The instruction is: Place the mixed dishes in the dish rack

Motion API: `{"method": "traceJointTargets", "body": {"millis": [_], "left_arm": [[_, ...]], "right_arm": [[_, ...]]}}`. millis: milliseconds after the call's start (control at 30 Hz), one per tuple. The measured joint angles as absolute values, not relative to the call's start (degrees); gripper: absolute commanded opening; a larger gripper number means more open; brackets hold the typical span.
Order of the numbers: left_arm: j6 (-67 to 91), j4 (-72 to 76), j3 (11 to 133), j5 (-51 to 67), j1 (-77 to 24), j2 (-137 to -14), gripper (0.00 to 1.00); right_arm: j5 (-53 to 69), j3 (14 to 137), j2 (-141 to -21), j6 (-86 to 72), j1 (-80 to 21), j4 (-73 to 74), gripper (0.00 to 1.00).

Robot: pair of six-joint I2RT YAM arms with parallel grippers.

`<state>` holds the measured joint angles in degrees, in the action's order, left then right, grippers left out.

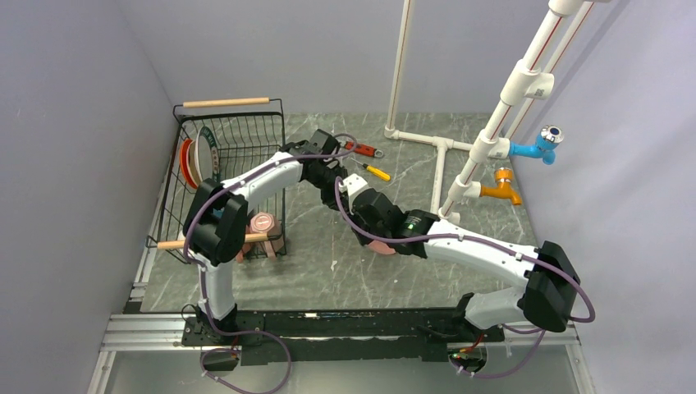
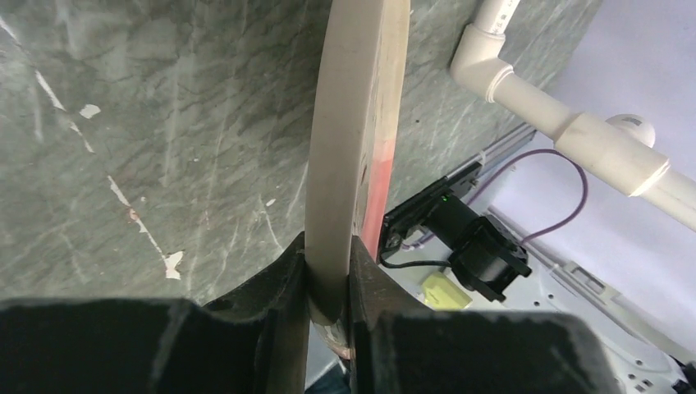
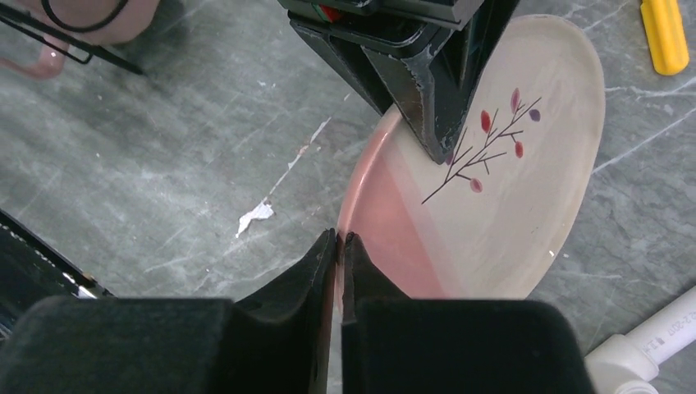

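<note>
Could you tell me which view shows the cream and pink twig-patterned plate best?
The right wrist view: the cream and pink round ceramic plate shows its face and twig pattern. The left wrist view shows only its rim edge-on; the top view, just a pink sliver.

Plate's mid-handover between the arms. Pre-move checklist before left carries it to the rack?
1. Left gripper seated on the plate rim: ok, it pinches both faces.
2. Right gripper released: not ok, shut on another part of the rim.
3. Plate lifted off the table: ok, held up in the grippers.
4. Screwdriver clear of the plate: ok, lies apart from it.
5. Free slot in the dish rack: ok, bare wire right of the three standing plates.
</note>
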<state>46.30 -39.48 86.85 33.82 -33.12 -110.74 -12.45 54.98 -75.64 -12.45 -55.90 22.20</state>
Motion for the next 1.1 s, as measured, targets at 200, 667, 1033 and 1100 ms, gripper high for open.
{"method": "traceJointTargets", "body": {"millis": [200,667,1033,1100], "left_arm": [[40.9,-45.3,92.4,28.1,-33.4,-110.9,0.0],[31.4,-59.7,108.4,12.9,-33.0,-110.9,0.0],[25.4,-66.5,119.4,-2.3,-28.4,-106.8,0.0],[24.1,-67.3,119.4,-6.7,-27.6,-104.2,0.0]], "right_arm": [[-12.7,55.1,-73.7,-12.0,-55.8,21.2,0.4],[-17.6,53.3,-66.8,-13.8,-55.7,20.0,0.6],[-21.1,51.4,-66.1,-17.9,-51.7,20.2,0.63],[-20.9,51.4,-66.3,-18.5,-51.0,20.2,0.63]]}}
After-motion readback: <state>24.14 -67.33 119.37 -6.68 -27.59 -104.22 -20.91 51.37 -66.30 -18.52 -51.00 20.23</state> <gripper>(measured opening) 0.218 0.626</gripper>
